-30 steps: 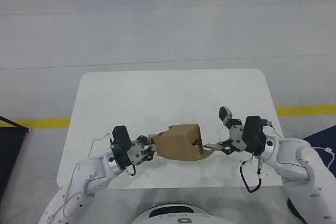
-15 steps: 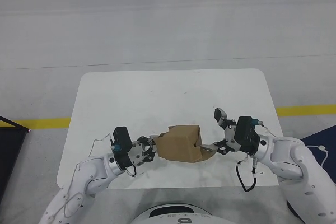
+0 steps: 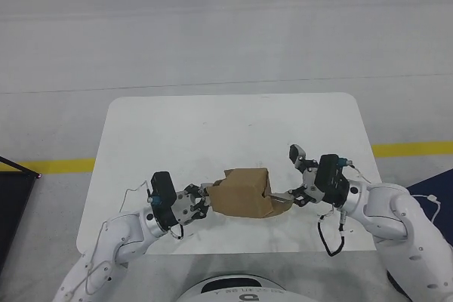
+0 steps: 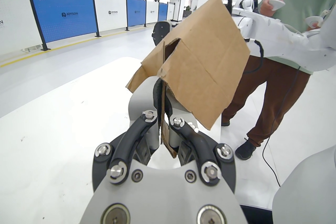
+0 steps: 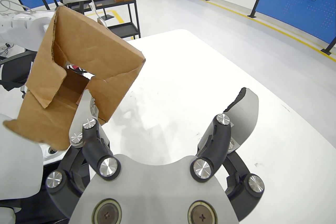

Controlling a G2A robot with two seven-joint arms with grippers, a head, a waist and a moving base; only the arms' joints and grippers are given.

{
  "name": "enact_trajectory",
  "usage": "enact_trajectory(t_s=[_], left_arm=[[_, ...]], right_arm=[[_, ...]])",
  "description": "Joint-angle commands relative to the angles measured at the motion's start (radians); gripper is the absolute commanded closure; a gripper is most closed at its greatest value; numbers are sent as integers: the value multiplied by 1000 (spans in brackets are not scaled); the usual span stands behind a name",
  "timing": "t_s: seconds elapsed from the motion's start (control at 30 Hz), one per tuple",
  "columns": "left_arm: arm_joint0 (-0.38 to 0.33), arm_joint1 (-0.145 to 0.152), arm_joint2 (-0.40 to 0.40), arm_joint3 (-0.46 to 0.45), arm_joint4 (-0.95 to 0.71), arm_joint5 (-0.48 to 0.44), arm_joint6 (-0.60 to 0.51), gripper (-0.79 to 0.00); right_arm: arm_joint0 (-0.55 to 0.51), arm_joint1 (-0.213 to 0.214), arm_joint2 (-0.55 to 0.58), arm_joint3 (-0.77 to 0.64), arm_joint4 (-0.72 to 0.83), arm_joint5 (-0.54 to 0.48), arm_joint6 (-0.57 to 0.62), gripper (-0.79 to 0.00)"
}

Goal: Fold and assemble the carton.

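A brown cardboard carton (image 3: 245, 192), partly folded into a box shape, sits near the table's front edge between both arms. My left gripper (image 3: 200, 202) is shut on a flap at the carton's left end; in the left wrist view its two fingers (image 4: 157, 93) pinch the thin flap of the carton (image 4: 199, 62). My right gripper (image 3: 294, 177) stands open at the carton's right end. In the right wrist view one finger (image 5: 85, 104) rests against an end flap at the open mouth of the carton (image 5: 86, 57), the other finger (image 5: 244, 104) stands clear over the table.
The white table (image 3: 234, 128) has bare room behind the carton and to both sides. A black stand (image 3: 0, 196) is off the table at the left. In the left wrist view a person (image 4: 288, 25) with hand controllers stands beyond the table edge.
The right gripper has moved very slightly left toward the carton, its lower finger pushing in against the right end flap. The carton has stayed in place. The left gripper keeps its hold.
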State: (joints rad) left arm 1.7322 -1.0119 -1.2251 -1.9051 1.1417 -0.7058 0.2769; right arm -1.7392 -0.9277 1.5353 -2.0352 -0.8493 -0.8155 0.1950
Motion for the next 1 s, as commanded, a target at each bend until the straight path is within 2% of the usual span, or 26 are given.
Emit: enact_trajectory(t_s=[0.0,0.13,0.23,0.27,0.53,0.97], left_arm=[[3,0,-4,5,-15,2,3,0],[5,0,-9,17,-47,-6,-4,0],[4,-1,-9,22,-60,-8,-14,0],[4,-1,-7,24,-63,-10,-20,0],[-6,0,14,19,-60,-49,-76,0],[-25,1,44,8,-20,-88,-130,0]], right_arm=[[-8,3,40,13,19,-13,-16,-785],[-33,10,143,36,66,-90,-58,-785],[-54,18,200,30,73,-197,-65,-785],[-62,22,202,5,62,-197,-58,-785],[-103,104,141,-111,-45,-197,-23,-785],[-46,250,3,-108,-170,-197,-110,-785]])
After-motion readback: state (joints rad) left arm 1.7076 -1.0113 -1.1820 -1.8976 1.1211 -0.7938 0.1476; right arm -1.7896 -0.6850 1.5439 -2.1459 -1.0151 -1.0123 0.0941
